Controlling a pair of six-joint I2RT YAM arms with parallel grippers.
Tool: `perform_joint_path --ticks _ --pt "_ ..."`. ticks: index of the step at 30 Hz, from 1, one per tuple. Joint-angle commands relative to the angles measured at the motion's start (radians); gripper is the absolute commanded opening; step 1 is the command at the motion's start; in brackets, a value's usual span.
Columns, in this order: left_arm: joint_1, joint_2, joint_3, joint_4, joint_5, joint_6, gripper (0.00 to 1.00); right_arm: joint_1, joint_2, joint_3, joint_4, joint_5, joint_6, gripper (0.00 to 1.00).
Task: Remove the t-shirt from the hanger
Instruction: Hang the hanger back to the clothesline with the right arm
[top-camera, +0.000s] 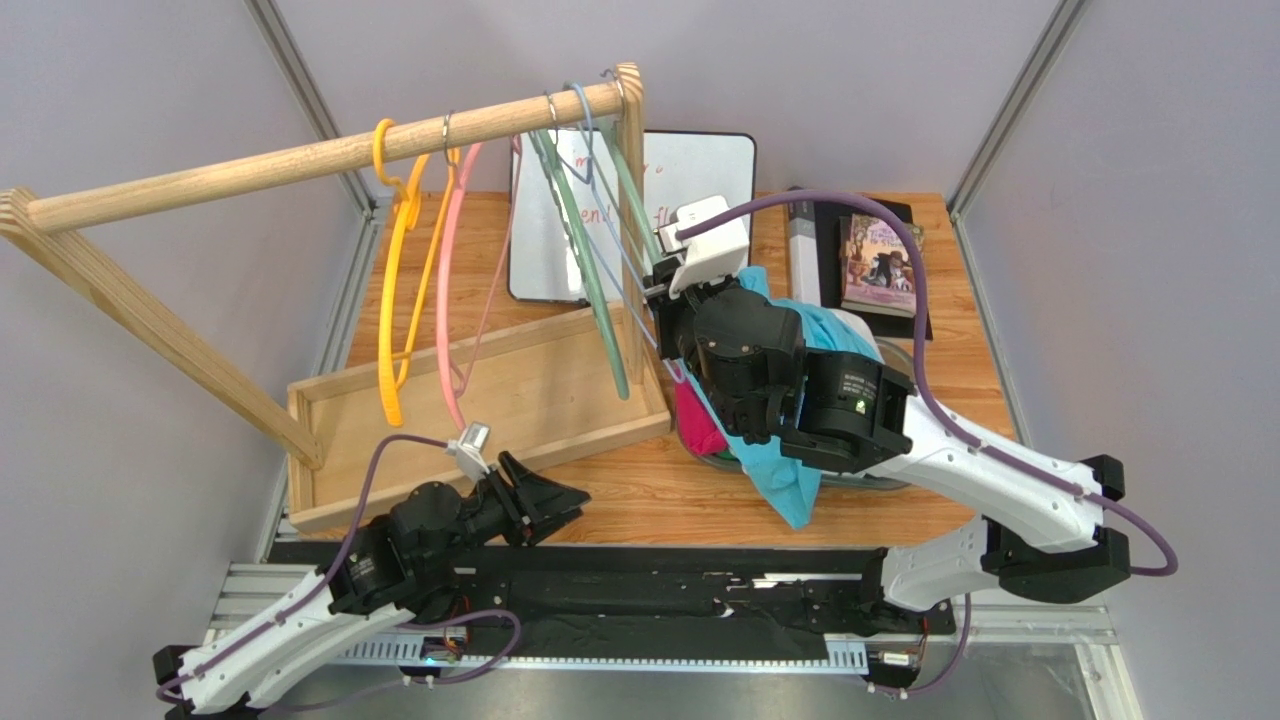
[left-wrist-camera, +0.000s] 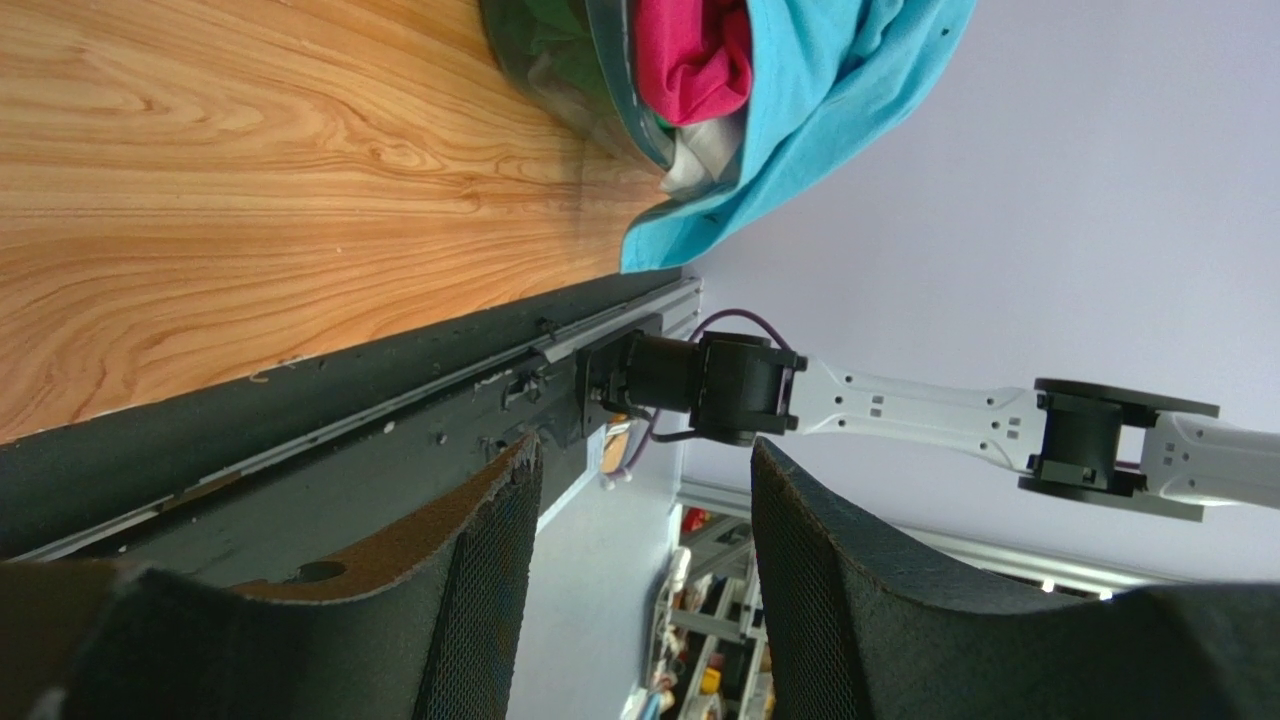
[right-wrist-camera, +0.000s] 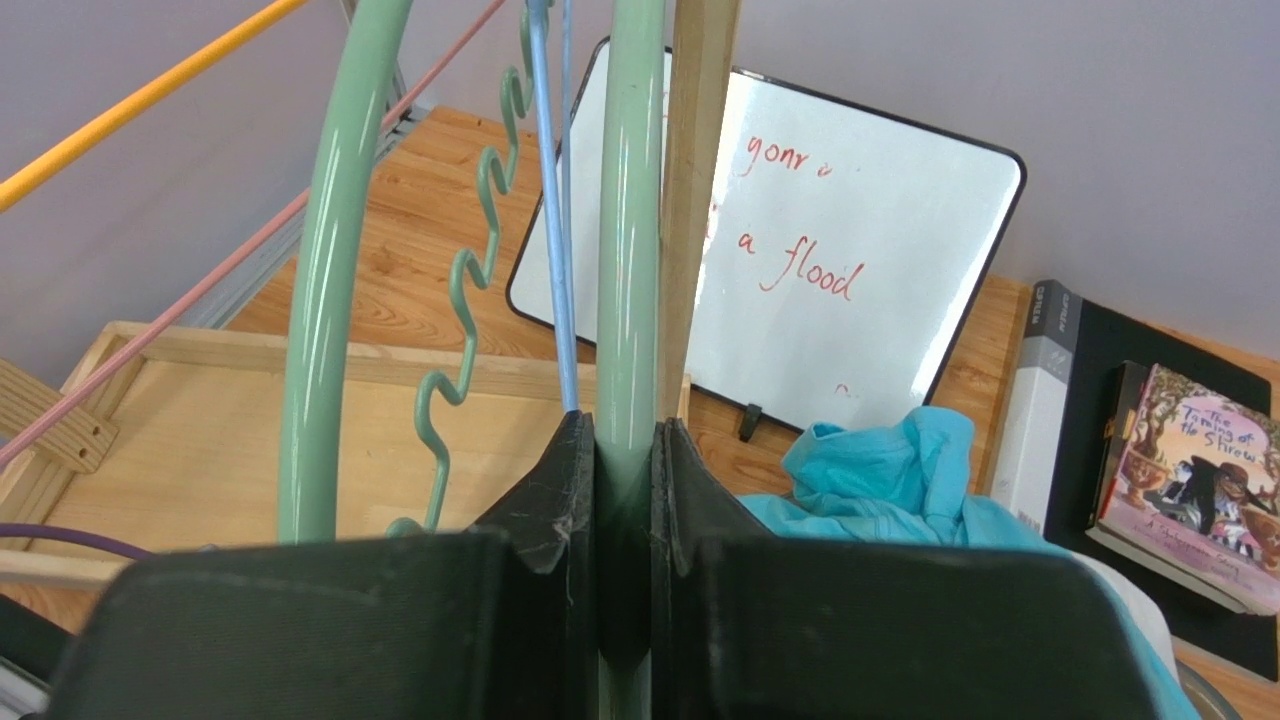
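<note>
Already off the hanger, the teal t-shirt (top-camera: 784, 483) lies draped over a bin (left-wrist-camera: 609, 75) on the table (top-camera: 646, 488), just right of the wooden tray (top-camera: 496, 393). One end spills over the bin's near side toward the table's front edge; the rest is bunched under the right arm. A pink garment (top-camera: 694, 414) sits in the bin beside it, with some white and green cloth that only the left wrist view shows.

The green hanger (top-camera: 604, 293) hangs bare from the rail (top-camera: 301, 158), close to the rack's upright post (top-camera: 631, 108). The right gripper (right-wrist-camera: 628, 450) is clamped on one of the hanger's arms, its fingers pressed against both sides of the bar with no gap left. A thin blue hanger (right-wrist-camera: 553, 225) hangs just beside the green one. Farther left along the rail hang a pink hanger (top-camera: 446, 300) and a yellow hanger (top-camera: 394, 300), both bare, reaching down over the tray.

The left gripper (top-camera: 549, 495) sits low near the front edge of the table, well apart from the rack. Its jaws are partly open and hold nothing.

Behind the rack a whiteboard (top-camera: 676, 173) with red writing leans up, and a book (top-camera: 879, 263) lies at the far right of the table.
</note>
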Motion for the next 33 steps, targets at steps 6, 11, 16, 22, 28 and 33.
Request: perform_joint_path --ticks 6,11,16,22,28,33 --pt "-0.002 -0.129 -0.026 0.076 0.024 0.027 0.59 -0.015 -0.083 -0.107 0.020 -0.033 0.130 0.47" --pt "-0.001 -0.126 -0.036 0.099 0.034 0.048 0.59 -0.012 -0.207 -0.180 -0.051 -0.053 0.230 0.88" --pt "-0.002 -0.120 -0.057 0.156 0.041 0.091 0.60 -0.012 -0.420 -0.361 -0.177 -0.111 0.356 1.00" --pt "-0.002 -0.116 -0.098 0.230 0.049 0.148 0.60 -0.012 -0.892 -0.876 -0.022 -0.405 0.498 1.00" --pt "-0.002 -0.122 -0.150 0.319 0.083 0.202 0.59 -0.009 -1.218 -1.421 0.416 -0.705 0.635 1.00" --pt "-0.002 -0.132 -0.177 0.319 0.109 0.240 0.59 -0.011 -1.282 -1.705 0.768 -0.765 0.669 1.00"
